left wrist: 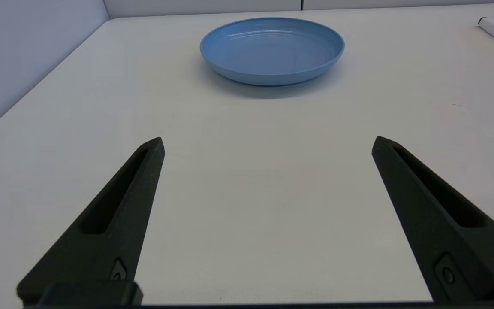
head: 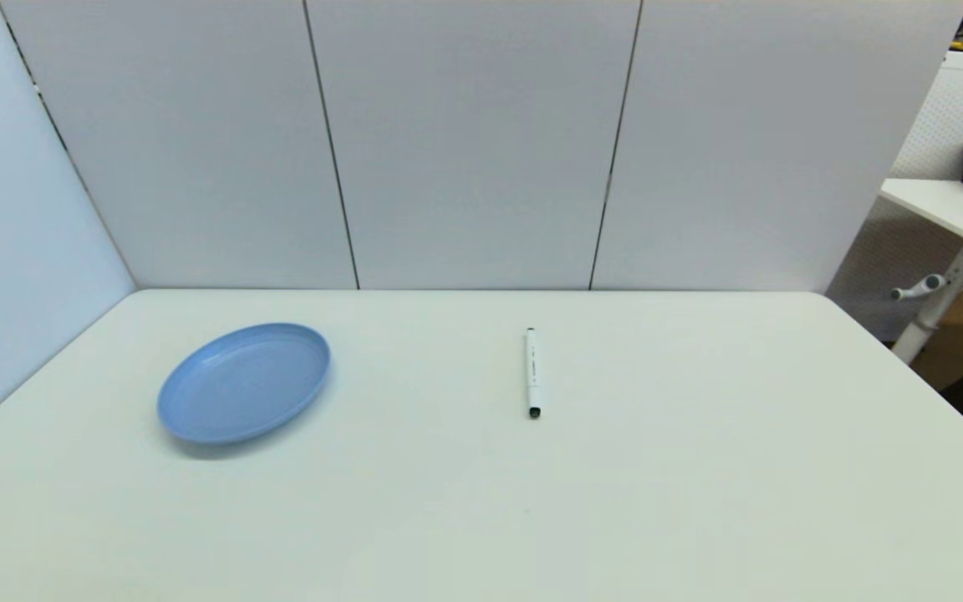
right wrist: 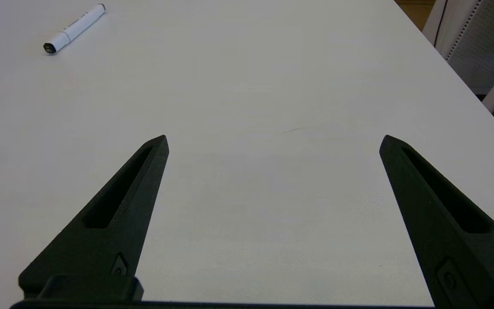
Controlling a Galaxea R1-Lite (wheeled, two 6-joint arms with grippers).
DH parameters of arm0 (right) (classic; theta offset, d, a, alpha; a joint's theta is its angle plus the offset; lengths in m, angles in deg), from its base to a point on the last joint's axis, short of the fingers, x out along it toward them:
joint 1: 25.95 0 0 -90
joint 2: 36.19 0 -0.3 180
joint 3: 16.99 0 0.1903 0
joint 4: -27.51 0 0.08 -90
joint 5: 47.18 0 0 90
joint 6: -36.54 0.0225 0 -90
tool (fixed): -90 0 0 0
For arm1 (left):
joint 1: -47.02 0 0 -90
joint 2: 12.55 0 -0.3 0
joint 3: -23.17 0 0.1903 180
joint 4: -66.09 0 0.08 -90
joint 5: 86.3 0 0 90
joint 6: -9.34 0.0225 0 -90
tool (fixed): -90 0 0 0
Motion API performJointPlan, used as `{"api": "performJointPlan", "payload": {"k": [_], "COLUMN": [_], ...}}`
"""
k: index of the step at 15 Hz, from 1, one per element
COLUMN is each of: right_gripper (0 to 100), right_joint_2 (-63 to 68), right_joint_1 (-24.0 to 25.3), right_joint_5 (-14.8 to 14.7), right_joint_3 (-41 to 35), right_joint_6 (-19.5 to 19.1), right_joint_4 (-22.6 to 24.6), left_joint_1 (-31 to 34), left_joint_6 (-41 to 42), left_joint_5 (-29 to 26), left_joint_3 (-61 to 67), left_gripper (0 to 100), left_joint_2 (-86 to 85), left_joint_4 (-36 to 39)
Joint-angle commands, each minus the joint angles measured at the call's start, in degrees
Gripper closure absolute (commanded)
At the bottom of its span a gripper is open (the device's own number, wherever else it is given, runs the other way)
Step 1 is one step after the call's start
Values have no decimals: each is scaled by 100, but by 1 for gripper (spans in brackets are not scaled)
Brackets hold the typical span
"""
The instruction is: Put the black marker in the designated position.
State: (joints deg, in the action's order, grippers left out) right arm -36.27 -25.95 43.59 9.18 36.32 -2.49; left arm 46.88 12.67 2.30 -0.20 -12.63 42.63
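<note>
With the black marker (head: pixel 533 373) lying alone mid-desk, well right of the blue plate (head: pixel 243 382), the empty, wide-spread right pincer (right wrist: pixel 272 141) should straddle its barrel crosswise near the middle, while the equally gaping left pincer (left wrist: pixel 268 143) waits.

The head camera looks forward and down across the white table (head: pixel 481 502) toward the rear panels. Each wrist camera sits low behind its own spread fingers (left gripper (left wrist: pixel 268 143), right gripper (right wrist: pixel 274 141)), skimming the tabletop. All three share the black marker (head: pixel 533 373); head and left wrist share the blue plate (left wrist: pixel 272 73).
</note>
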Motion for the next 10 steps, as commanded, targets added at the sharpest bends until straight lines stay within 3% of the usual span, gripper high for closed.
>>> {"api": "performJointPlan", "payload": {"k": [1, 4, 7, 10], "right_gripper": [0, 0, 0, 0], "right_joint_2": [7, 7, 7, 7], "right_joint_1": [0, 0, 0, 0], "right_joint_5": [2, 2, 2, 2], "right_joint_3": [1, 1, 1, 1], "right_joint_6": [-4, -4, -4, -4], "right_joint_4": [-5, -5, -5, -5], "left_joint_1": [5, 5, -22, -619], "left_joint_6": [1, -377, -52, 71], "left_joint_5": [0, 158, 158, 140], "left_joint_3": [0, 0, -167, -1881], "left_gripper": [0, 0, 0, 0], "left_joint_2": [-1, 7, 1141, 3040], "left_joint_4": [1, 10, 414, 687]}}
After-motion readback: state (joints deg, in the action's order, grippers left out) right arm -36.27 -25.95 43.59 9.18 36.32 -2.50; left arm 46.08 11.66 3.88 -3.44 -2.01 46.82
